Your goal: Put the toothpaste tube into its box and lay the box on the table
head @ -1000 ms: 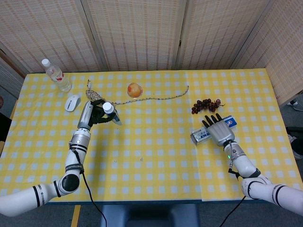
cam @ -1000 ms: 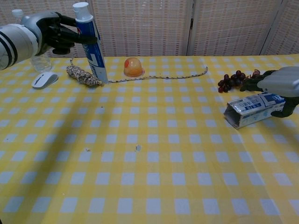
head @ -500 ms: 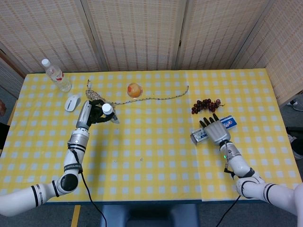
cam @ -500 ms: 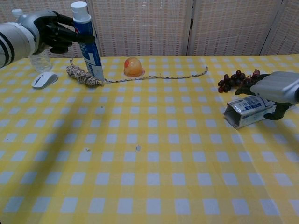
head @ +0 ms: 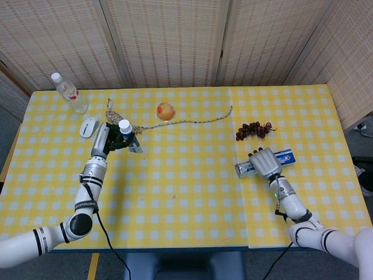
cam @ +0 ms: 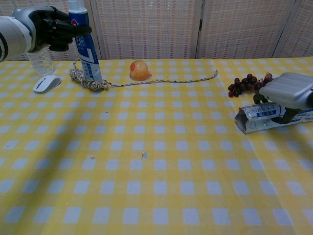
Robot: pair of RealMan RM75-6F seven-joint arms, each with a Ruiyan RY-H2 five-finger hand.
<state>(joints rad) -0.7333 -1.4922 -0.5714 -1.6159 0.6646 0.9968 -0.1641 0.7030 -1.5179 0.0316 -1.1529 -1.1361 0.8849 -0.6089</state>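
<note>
The toothpaste tube (cam: 84,46) is blue and white with a white cap (head: 124,124) on top. My left hand (cam: 46,30) grips it upright, lifted above the table at the far left. In the head view the left hand (head: 109,138) sits beside the coiled rope. The toothpaste box (cam: 266,119) lies on the table at the right, its open end (cam: 242,124) facing left. My right hand (cam: 289,91) curls over the top of the box and grips it. From the head view the right hand (head: 265,163) covers the box's (head: 284,156) middle.
A water bottle (head: 69,92) and a white mouse (cam: 46,83) lie at the far left. A rope (cam: 161,81) runs across the back, past an orange dome-shaped object (cam: 139,70). Dark grapes (cam: 247,82) lie just behind the box.
My left hand carried the tube further left and slightly up. My right hand's fingers went from spread flat to curled over the box, which shifted a little.
</note>
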